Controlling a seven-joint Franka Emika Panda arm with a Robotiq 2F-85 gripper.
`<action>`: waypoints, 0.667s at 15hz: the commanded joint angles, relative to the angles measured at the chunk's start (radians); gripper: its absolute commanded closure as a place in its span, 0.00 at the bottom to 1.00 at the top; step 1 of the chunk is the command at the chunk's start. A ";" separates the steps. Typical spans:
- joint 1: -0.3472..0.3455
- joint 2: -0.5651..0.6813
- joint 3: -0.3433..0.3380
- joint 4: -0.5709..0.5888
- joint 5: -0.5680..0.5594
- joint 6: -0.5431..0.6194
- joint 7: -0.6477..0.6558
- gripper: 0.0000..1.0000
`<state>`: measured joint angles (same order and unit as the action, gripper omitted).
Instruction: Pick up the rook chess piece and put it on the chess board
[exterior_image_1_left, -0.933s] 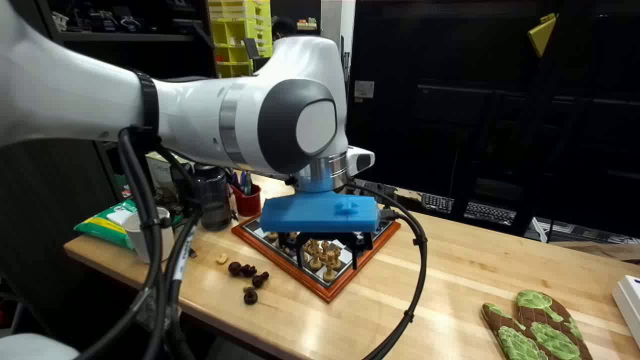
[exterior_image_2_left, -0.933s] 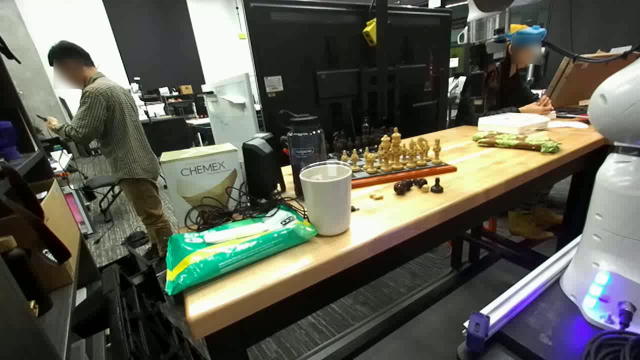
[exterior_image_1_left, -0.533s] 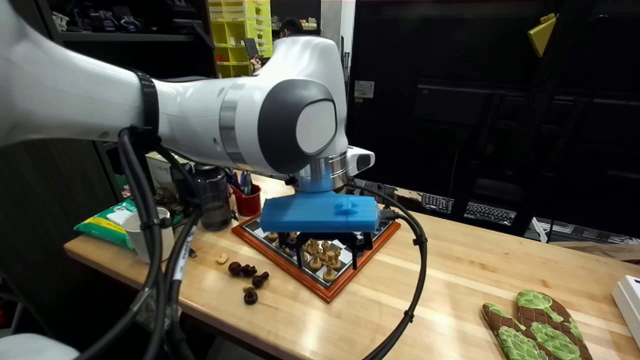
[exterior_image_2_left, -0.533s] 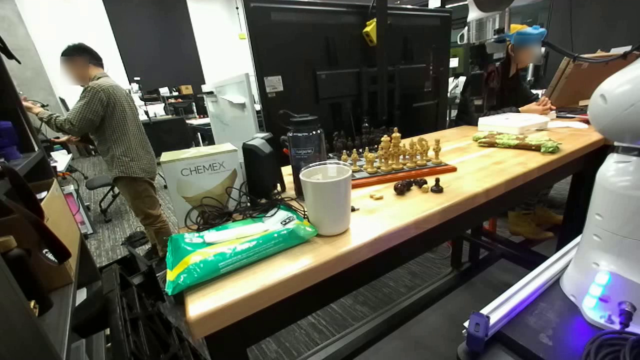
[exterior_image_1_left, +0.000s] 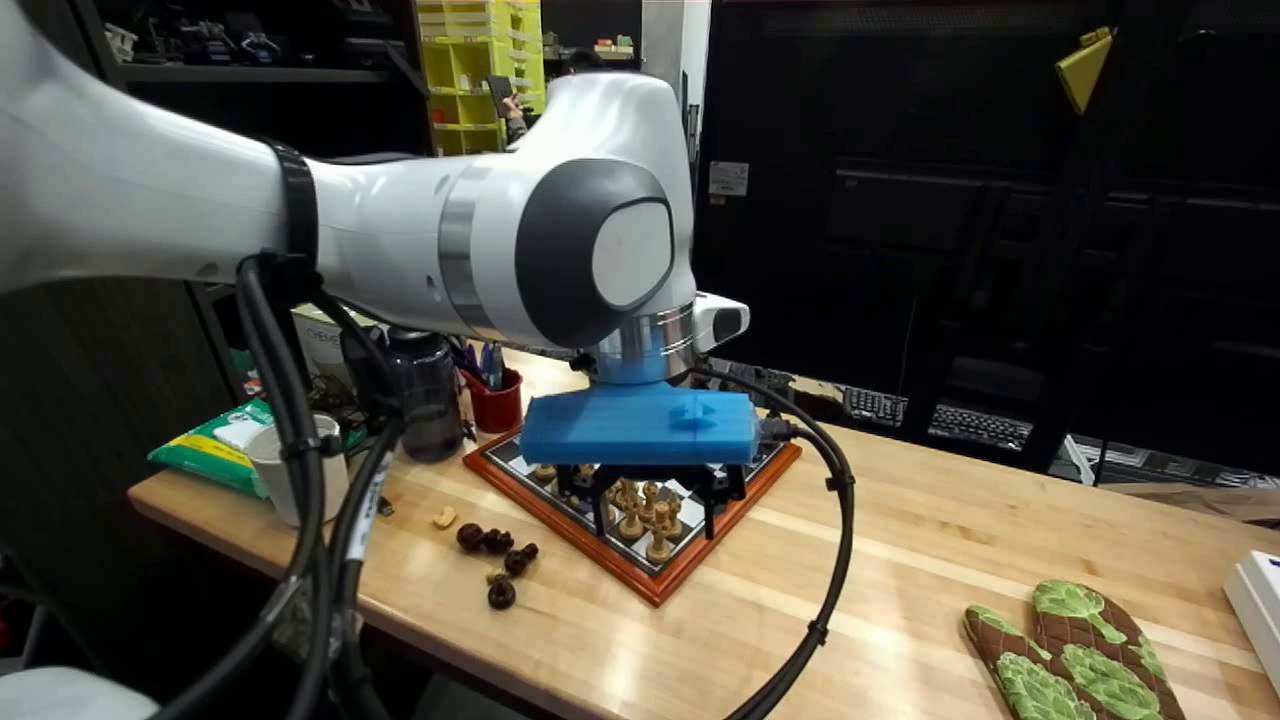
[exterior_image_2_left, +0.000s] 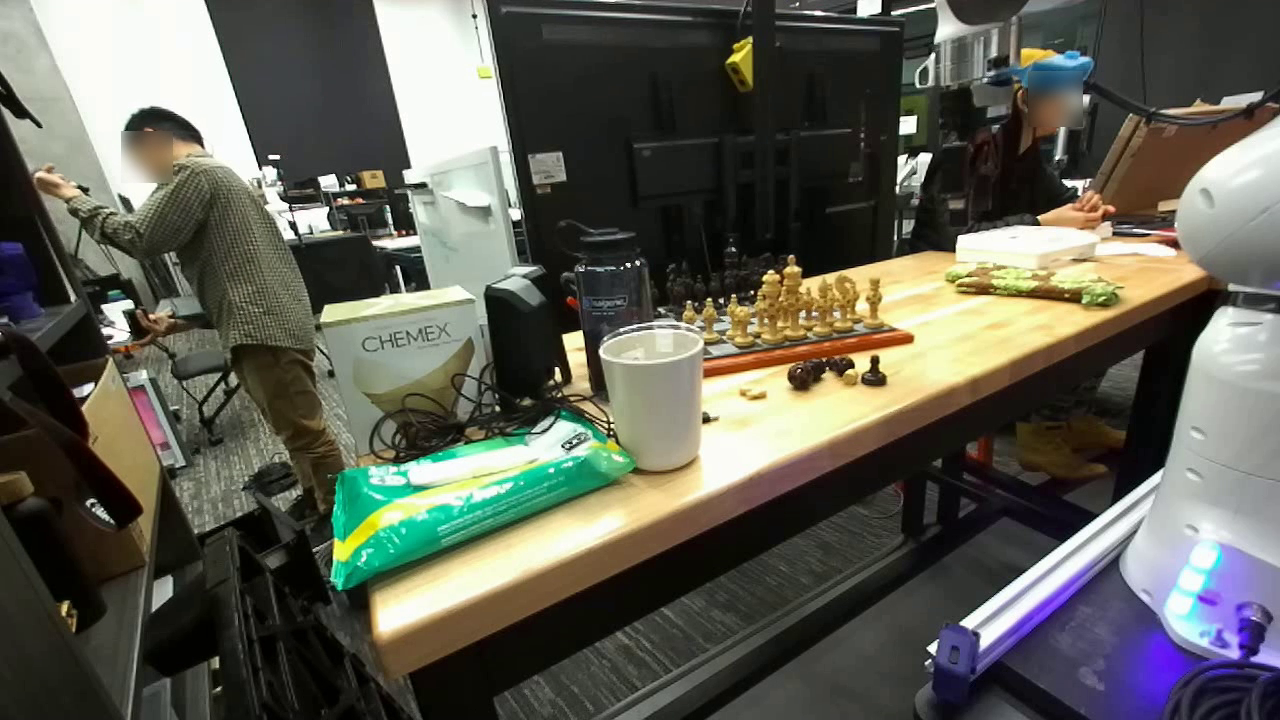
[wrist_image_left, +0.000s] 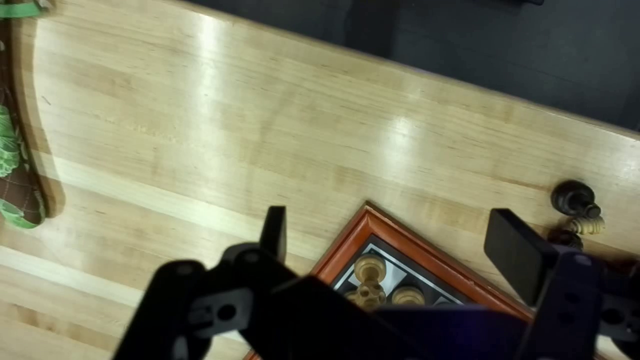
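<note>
The chess board (exterior_image_1_left: 660, 585) with a reddish-brown rim lies on the table, and it also shows in the wrist view (wrist_image_left: 367, 220). Several light and dark pieces stand on it. A light piece (exterior_image_1_left: 658, 548) stands at its near corner, also in the wrist view (wrist_image_left: 369, 292); I cannot tell surely whether it is a rook. Several loose dark pieces (exterior_image_1_left: 501, 592) lie or stand on the table beside the board, also in an exterior view (exterior_image_2_left: 873, 371). Which loose piece is a rook is unclear. My gripper (exterior_image_1_left: 655, 530) is open and empty above the board's near corner, fingers wide apart (wrist_image_left: 387, 217).
A mug (exterior_image_2_left: 652, 400), a bottle (exterior_image_2_left: 608, 310), a green wipes pack (exterior_image_2_left: 470, 500) and a red pen cup (exterior_image_1_left: 494, 402) stand near the board. A small light bit (exterior_image_1_left: 444, 517) lies near the loose pieces. A patterned oven mitt (exterior_image_1_left: 1085, 650) lies across the table.
The arm, gripper, board and pieces have not visibly moved. The standing person in the background has shifted and raised an arm.
</note>
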<state>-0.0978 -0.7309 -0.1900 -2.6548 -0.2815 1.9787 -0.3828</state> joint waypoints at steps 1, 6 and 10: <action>0.004 0.000 -0.003 0.002 -0.002 -0.003 0.002 0.00; 0.046 -0.013 0.019 -0.046 0.039 0.004 0.014 0.00; 0.104 -0.014 0.049 -0.116 0.102 0.045 0.039 0.00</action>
<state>-0.0262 -0.7285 -0.1655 -2.7176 -0.2171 1.9831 -0.3678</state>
